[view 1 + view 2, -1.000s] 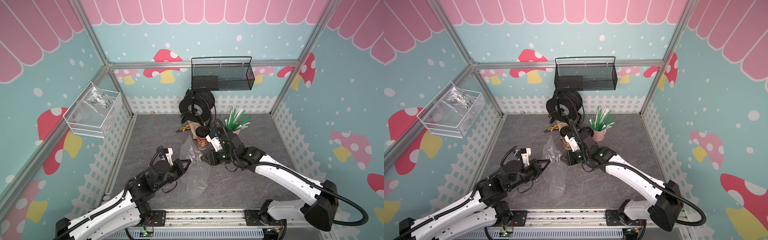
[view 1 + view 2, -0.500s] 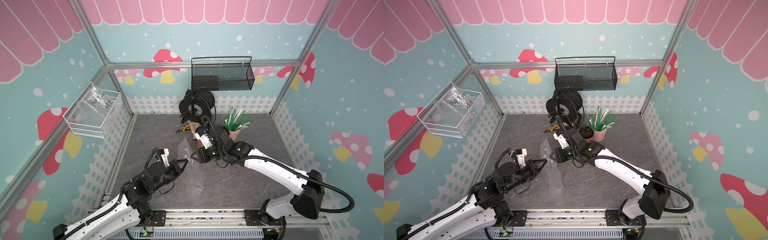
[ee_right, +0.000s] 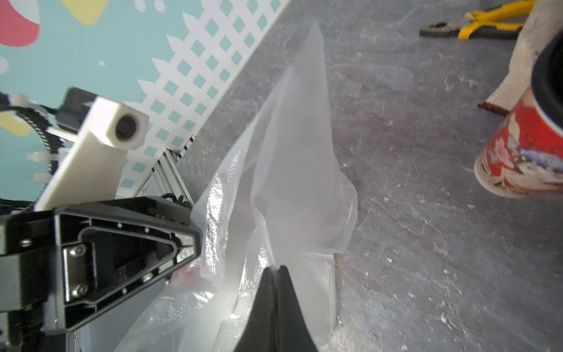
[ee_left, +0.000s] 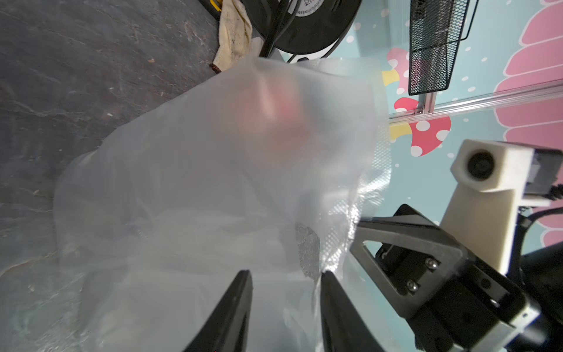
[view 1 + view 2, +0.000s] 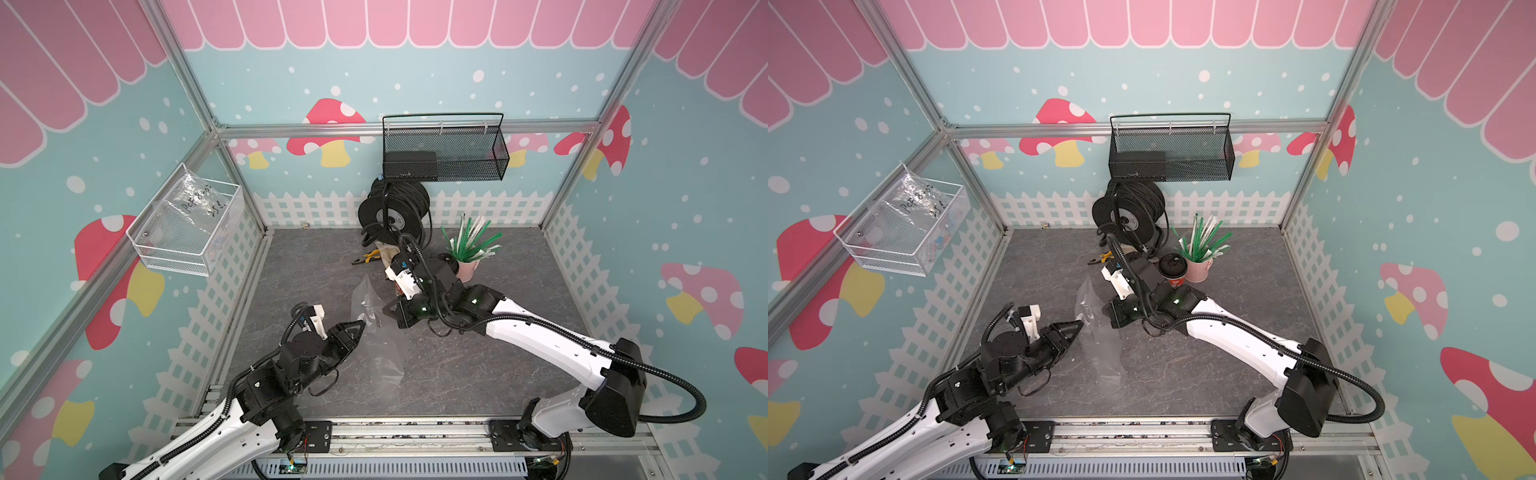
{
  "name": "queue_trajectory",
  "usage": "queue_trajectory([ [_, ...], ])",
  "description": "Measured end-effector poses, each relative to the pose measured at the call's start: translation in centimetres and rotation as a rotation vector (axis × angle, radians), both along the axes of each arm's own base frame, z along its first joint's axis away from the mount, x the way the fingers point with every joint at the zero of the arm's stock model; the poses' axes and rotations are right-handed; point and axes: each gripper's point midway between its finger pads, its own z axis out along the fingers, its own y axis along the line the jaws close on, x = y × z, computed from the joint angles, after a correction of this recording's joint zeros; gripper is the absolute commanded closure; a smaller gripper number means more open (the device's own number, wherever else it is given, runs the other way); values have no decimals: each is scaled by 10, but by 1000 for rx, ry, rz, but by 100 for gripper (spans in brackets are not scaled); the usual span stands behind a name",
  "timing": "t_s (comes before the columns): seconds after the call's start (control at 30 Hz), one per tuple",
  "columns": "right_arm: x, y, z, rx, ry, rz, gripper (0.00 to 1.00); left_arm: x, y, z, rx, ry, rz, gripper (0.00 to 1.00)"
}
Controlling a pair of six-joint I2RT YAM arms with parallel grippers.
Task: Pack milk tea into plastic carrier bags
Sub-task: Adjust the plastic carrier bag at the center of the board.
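Slate floor (image 5: pixel 307 266) — plastic bag (image 5: pixel 382 353) | left gripper (image 4: pixel 285 275) apart | right gripper (image 3: pixel 276 268) pinching plastic bag

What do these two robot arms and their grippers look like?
The left arm and right arm are white shells with black joints and ribbed black cables. The left gripper and right gripper are black, wedge-fingered, beside cream camera blocks.

We are seeing bright, even light with faint shadows; the left wrist view is blurring the near plastic bag (image 4: pixel 213 170).
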Motion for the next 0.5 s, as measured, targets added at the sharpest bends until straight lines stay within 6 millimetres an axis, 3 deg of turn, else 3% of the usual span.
queue_trajectory([
  [0.13, 3, 4, 15, 43, -55, 0, 100, -3, 9, 22, 55, -3, 8, 43],
  [0.3, 5, 6, 20, 51, -84, -4, 100, 2, 10, 60, 150, -13, 2, 32],
  [0.5, 6, 8, 23, 62, -93, -4, 100, 10, -1, 52, 305, 23, -52, 22],
])
